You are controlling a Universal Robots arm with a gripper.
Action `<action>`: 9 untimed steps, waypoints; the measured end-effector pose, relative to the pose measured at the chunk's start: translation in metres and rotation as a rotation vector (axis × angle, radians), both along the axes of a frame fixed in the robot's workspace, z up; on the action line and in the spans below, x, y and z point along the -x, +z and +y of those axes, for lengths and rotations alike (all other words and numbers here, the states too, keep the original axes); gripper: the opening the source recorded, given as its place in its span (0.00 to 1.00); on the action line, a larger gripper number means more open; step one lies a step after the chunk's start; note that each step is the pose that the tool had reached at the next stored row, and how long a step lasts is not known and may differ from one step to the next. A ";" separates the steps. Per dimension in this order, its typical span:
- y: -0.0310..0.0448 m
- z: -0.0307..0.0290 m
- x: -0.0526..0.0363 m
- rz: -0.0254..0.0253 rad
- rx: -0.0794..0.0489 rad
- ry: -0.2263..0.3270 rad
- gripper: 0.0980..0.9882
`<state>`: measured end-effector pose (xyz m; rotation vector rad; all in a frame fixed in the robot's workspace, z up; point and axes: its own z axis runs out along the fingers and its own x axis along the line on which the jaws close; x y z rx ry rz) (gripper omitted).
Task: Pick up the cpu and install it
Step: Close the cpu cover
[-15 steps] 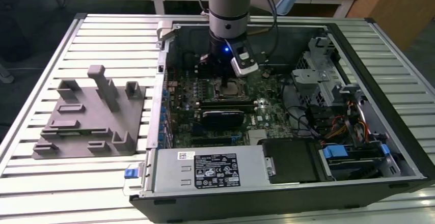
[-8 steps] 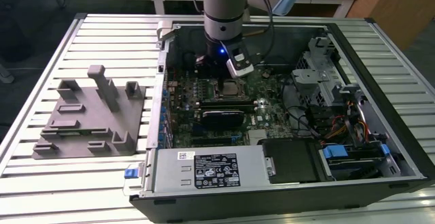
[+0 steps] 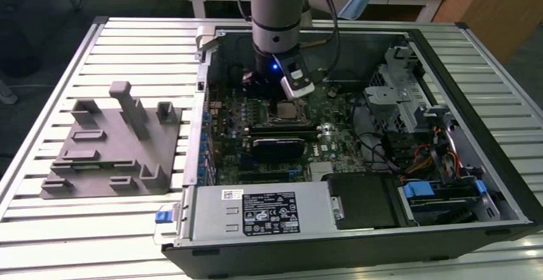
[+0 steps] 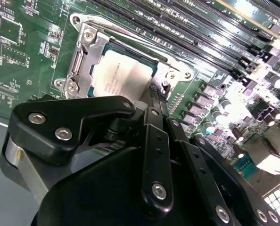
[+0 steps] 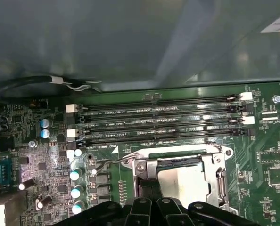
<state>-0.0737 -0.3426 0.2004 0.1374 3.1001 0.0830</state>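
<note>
The small, flat, square cpu with its pale, matte silver metal top lies level inside the shiny stamped-steel socket frame. The frame sits on the green, component-studded motherboard, within the open black computer case on the ribbed aluminium bench. The black, bolted gripper hangs just over one edge of the chip. Its narrow fingers look clenched together and grasp nothing, with their tips at the cpu's rim.
</note>
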 end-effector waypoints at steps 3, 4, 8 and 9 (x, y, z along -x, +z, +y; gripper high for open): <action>-0.0008 -0.0002 0.0000 0.0004 0.000 0.008 0.01; -0.0010 -0.0002 0.0000 0.0005 0.000 0.011 0.01; -0.0016 -0.0002 -0.0002 0.0006 0.000 0.019 0.01; -0.0017 -0.0002 -0.0005 0.0007 0.000 0.020 0.01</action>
